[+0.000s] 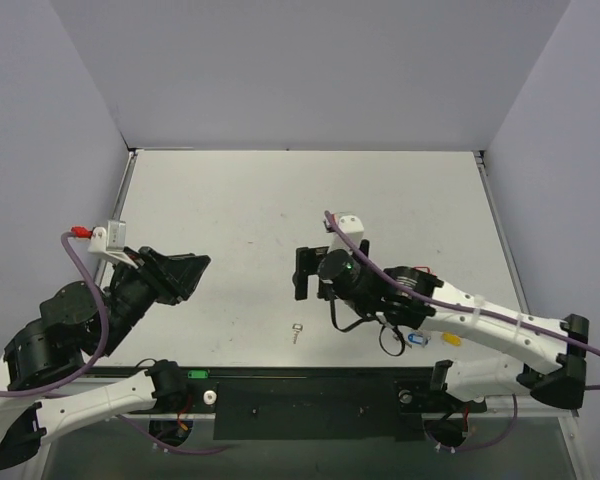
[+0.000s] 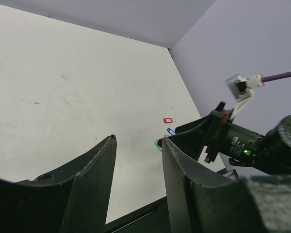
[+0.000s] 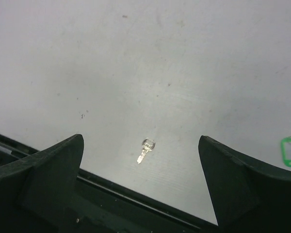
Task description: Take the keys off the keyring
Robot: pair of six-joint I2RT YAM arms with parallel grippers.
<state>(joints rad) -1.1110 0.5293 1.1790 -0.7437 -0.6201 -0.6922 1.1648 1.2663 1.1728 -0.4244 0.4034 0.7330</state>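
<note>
One bare silver key (image 3: 145, 148) lies loose on the white table (image 3: 136, 58), lower centre, below the right gripper's (image 1: 302, 273) wide-spread, empty jaws. Whether the green key (image 3: 289, 151) tag, at the right edge, is off its keyring cannot be told. The left gripper (image 2: 138, 141) stands part-open and empty.

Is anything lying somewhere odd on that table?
One bare silver key lies alone by the table's front edge, near the open right gripper, well apart from the green key tag. Nothing looks damaged or spilled.
</note>
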